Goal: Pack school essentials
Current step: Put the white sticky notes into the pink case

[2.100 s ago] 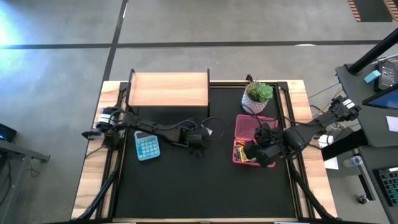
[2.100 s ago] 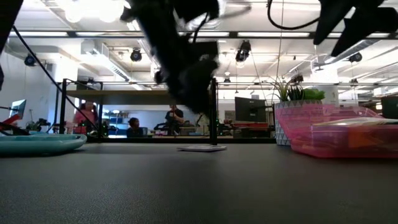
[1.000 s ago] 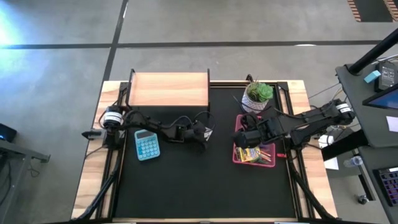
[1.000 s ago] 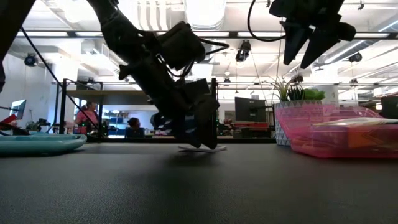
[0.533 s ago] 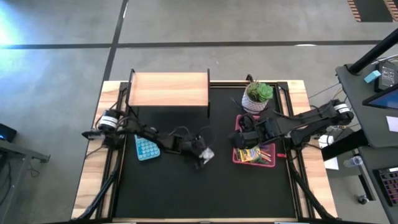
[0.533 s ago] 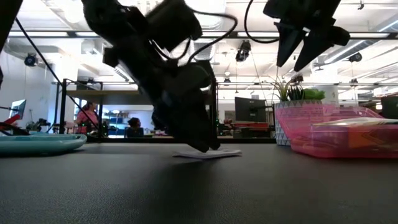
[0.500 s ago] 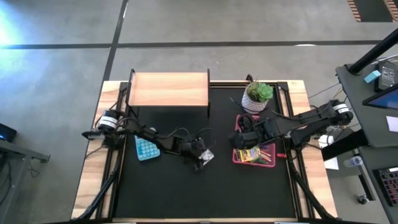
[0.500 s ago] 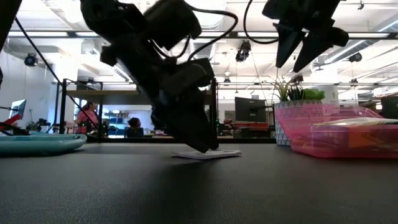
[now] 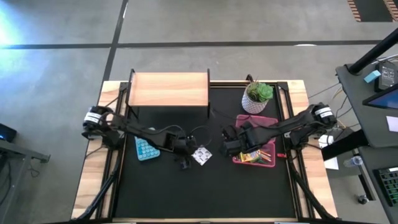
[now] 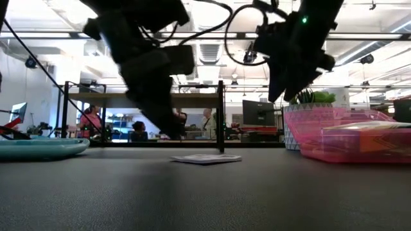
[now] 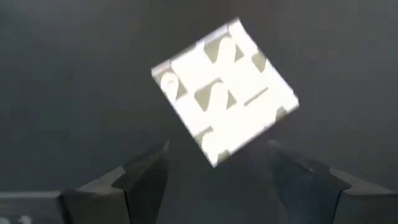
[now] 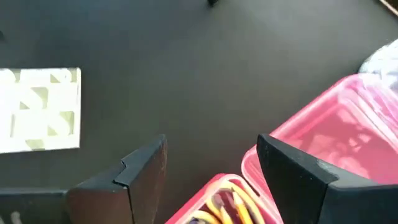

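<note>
I see my left gripper [image 9: 185,163] just above the black mat [image 9: 205,193], fingers apart and holding nothing. The small white patterned card [image 9: 201,155] lies flat on the mat just beside it, not touching. A little further, my right gripper [image 9: 227,147] hovers at the left edge of the pink box [image 9: 268,161], also with fingers apart and empty. The potted plant [image 9: 257,96] stands behind the box.

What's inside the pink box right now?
The pink box holds yellow and orange stationery at its near end. The right tool and arm cover part of it, so the rest is unclear.
</note>
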